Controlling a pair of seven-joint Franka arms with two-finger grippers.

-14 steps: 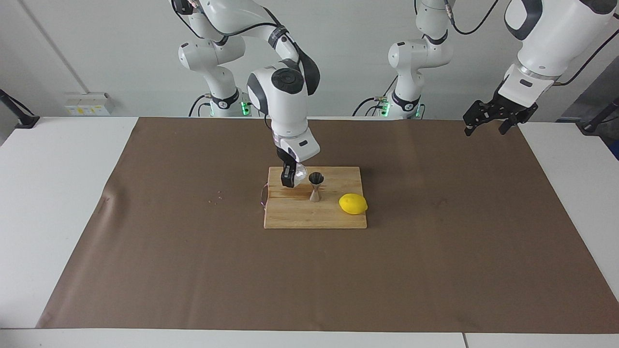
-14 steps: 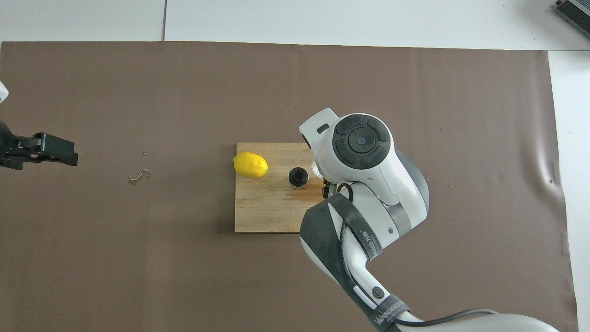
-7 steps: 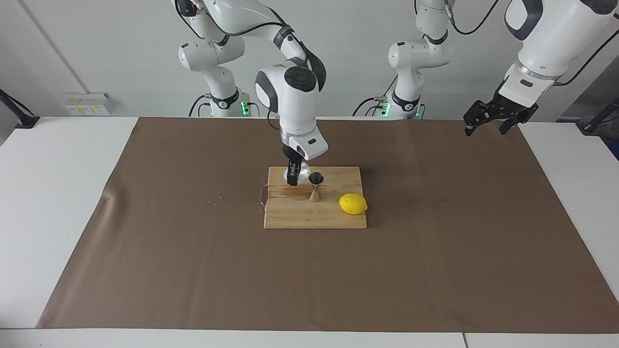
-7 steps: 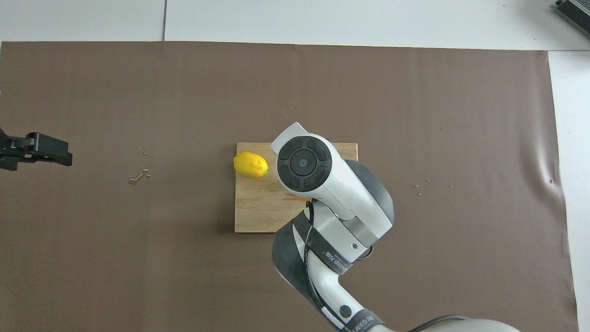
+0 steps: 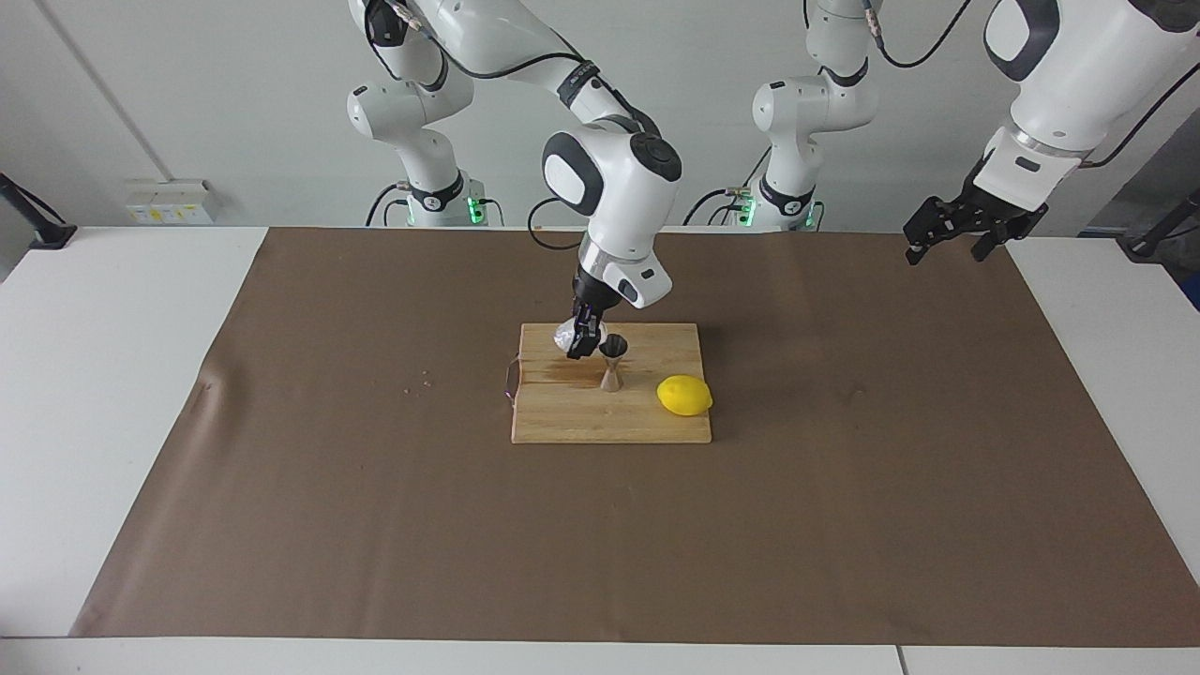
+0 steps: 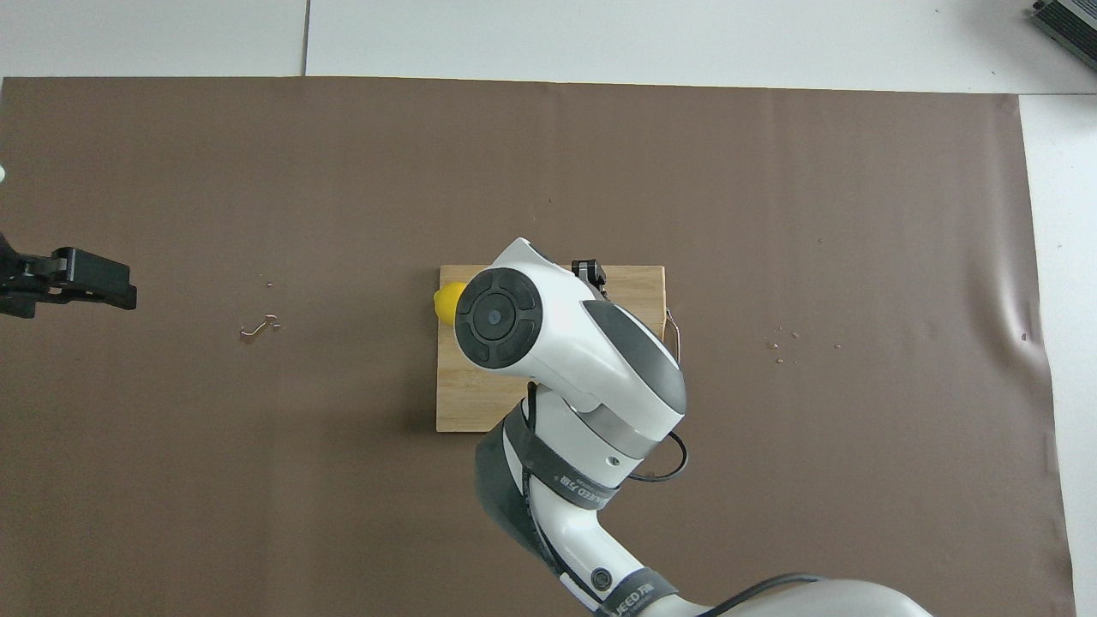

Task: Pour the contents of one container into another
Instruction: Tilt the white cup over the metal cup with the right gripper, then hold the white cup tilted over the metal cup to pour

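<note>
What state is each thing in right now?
Cup: held by the right tool, tipped beside the jigger's mouth.
Jigger: upright on the cutting board.
Lemon: resting on the board.
Left tool: open, holding nothing, waiting over the mat's edge.

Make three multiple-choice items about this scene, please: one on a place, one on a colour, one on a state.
1. Where does the small steel hourglass jigger stand?
A. on the wooden cutting board
B. on the bare brown mat
C. in the left hand

2. What colour is the lemon?
A. green
B. yellow
C. red

3. How is the whitish crinkled cup?
A. lying on the mat
B. upright on the board
C. gripped by the right hand, tilted beside the jigger

Key: 1 A, its base rests on the board. 2 B, plainly yellow. 3 C, the hand clamps it above the board.
</note>
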